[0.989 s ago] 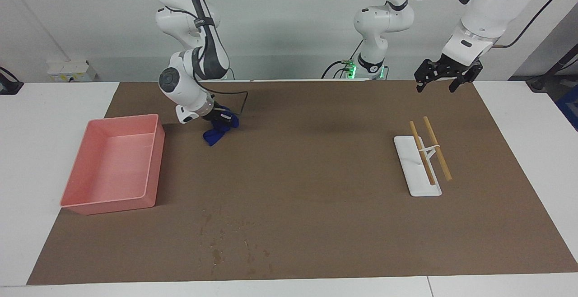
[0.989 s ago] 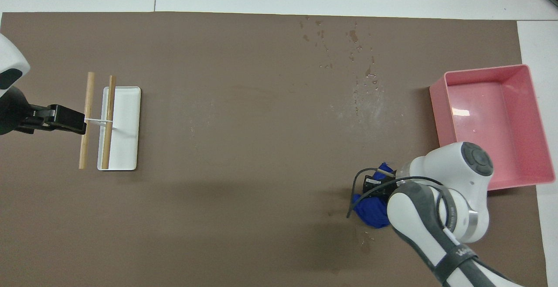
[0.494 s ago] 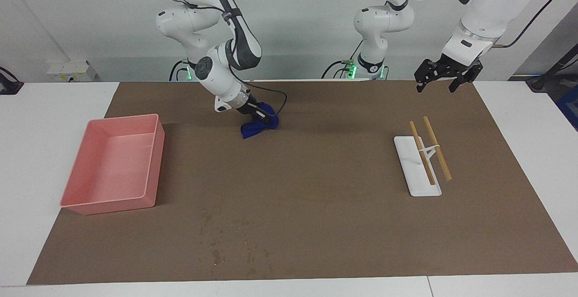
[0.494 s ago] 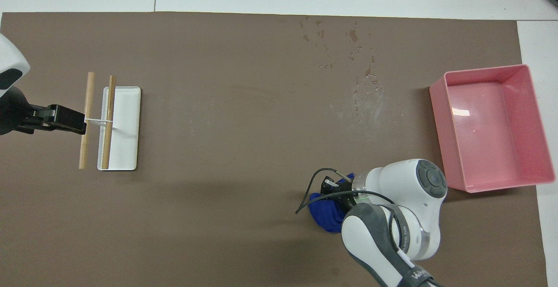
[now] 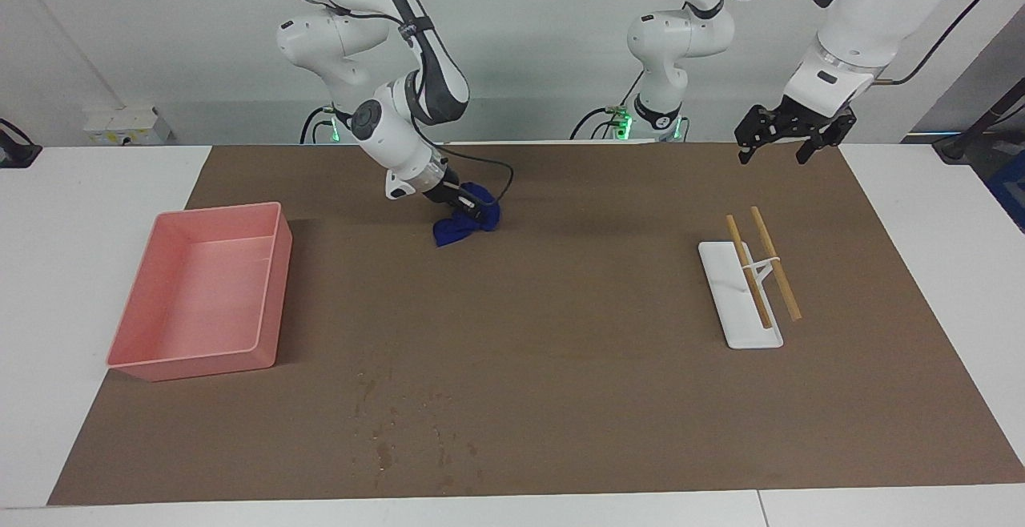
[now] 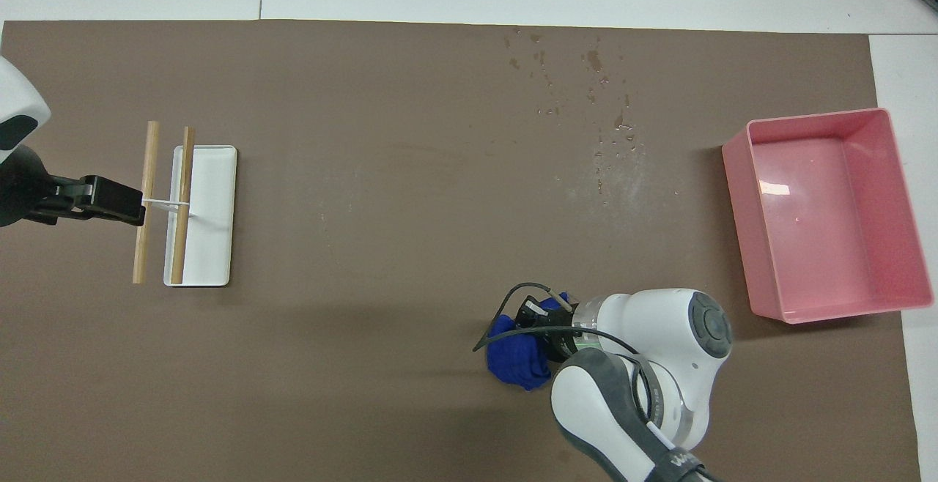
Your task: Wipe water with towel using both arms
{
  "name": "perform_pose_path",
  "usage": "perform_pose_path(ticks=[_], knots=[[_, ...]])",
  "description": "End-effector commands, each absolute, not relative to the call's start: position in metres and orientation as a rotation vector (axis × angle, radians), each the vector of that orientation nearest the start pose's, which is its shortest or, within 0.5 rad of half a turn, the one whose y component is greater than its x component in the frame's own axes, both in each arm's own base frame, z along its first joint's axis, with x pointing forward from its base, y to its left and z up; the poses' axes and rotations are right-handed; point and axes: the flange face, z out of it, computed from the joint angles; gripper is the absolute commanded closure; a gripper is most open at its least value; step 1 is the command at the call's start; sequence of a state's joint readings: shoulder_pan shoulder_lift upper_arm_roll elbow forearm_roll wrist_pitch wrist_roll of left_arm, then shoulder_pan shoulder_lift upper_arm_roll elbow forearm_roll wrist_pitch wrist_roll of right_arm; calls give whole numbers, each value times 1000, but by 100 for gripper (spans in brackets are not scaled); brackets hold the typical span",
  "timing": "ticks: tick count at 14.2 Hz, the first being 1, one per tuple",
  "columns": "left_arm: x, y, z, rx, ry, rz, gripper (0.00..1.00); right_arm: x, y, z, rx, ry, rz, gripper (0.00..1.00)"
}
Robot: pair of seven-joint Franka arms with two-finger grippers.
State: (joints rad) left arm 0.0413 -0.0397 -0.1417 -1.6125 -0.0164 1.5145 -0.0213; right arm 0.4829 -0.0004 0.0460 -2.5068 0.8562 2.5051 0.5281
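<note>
right pincer (image 5: 472, 208) pinching the blue towel (image 5: 463, 225), bundle down on the brown mat (image 5: 560, 287) on the tabletop, near the robots' edge, between the pink tray (image 5: 200, 359) and the white rack (image 5: 741, 303). water drops (image 5: 400, 431) on the mat, well apart from the towel. left pincer (image 5: 789, 142) waits, fingers spread, over the mat's corner

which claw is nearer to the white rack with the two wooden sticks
The left claw: it hangs open over the mat at the rack's end of the table. The right claw is toward the pink tray's end, shut on the blue towel.
</note>
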Motion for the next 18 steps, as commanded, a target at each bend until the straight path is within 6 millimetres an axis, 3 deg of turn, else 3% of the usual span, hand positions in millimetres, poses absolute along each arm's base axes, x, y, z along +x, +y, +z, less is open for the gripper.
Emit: perform_pose_path(ticks=[1, 8, 12, 18], knots=[[528, -54, 624, -3132, 122, 104, 0, 388, 215, 275, -2637, 799, 335, 100], [528, -55, 624, -3132, 125, 102, 0, 400, 159, 273, -2926, 413, 366, 100], [528, -55, 624, -3132, 125, 102, 0, 392, 150, 275, -3032, 239, 442, 100], [528, -54, 624, -3132, 122, 102, 0, 399, 128, 275, -3228, -28, 367, 100]])
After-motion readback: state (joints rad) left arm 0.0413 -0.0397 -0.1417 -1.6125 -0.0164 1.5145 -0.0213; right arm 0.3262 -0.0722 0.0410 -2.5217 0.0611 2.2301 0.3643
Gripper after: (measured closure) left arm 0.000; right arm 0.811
